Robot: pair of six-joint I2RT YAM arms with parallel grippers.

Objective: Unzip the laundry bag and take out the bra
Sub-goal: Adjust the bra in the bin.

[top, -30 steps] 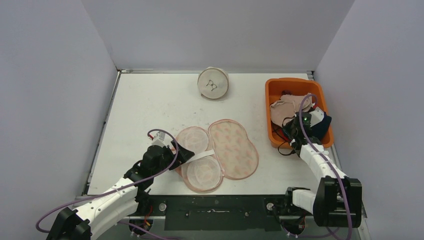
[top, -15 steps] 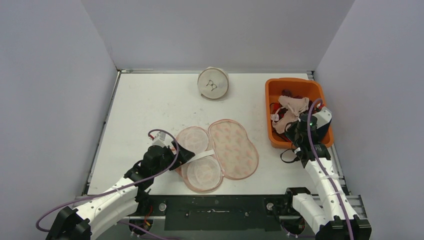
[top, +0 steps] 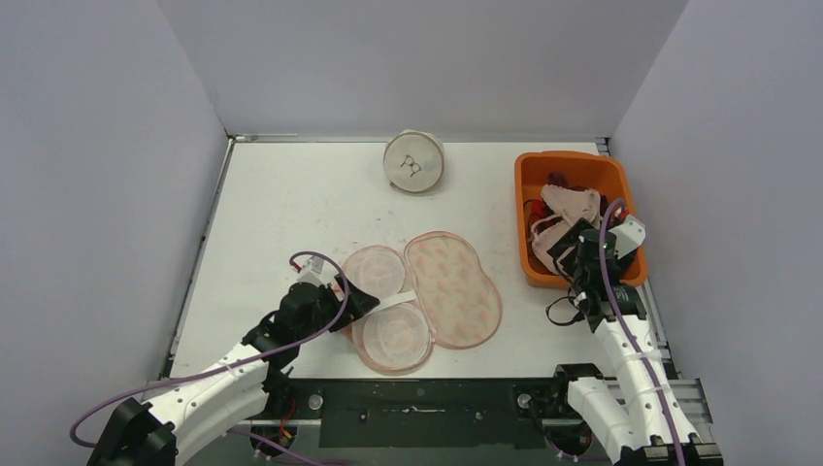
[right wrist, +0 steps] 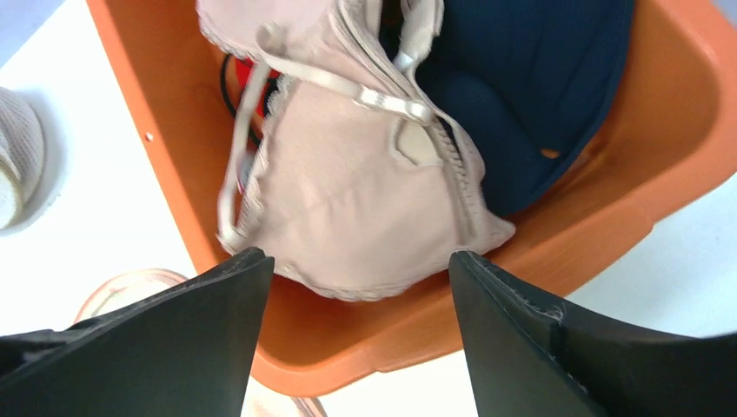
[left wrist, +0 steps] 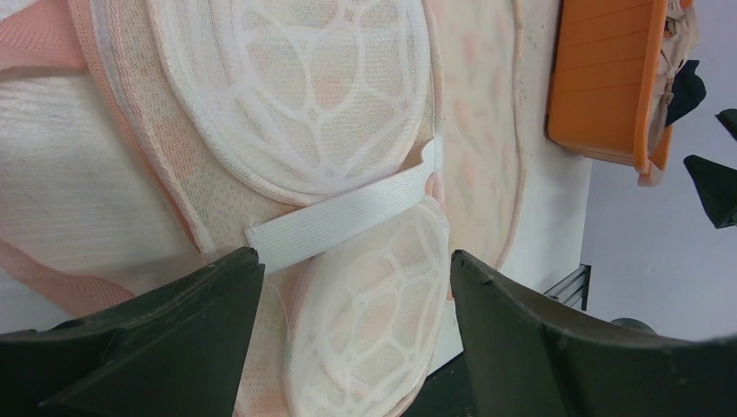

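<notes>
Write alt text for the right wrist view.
The right gripper, jaws open, hovers above a beige bra lying in an orange bin, draped partly over a navy garment. A white table shows at the left.

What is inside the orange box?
A beige bra lies on top in the orange box, beside a dark blue garment. Something red peeks out underneath; the rest is covered.

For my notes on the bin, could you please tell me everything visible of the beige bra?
The beige bra looks like soft fabric with a scalloped lace hem, thin straps and a slider. It lies crumpled in the orange bin, draped over a dark blue garment and a red item, hem against the bin's wall. The right claw hovers open above, apparently not touching it.
</notes>
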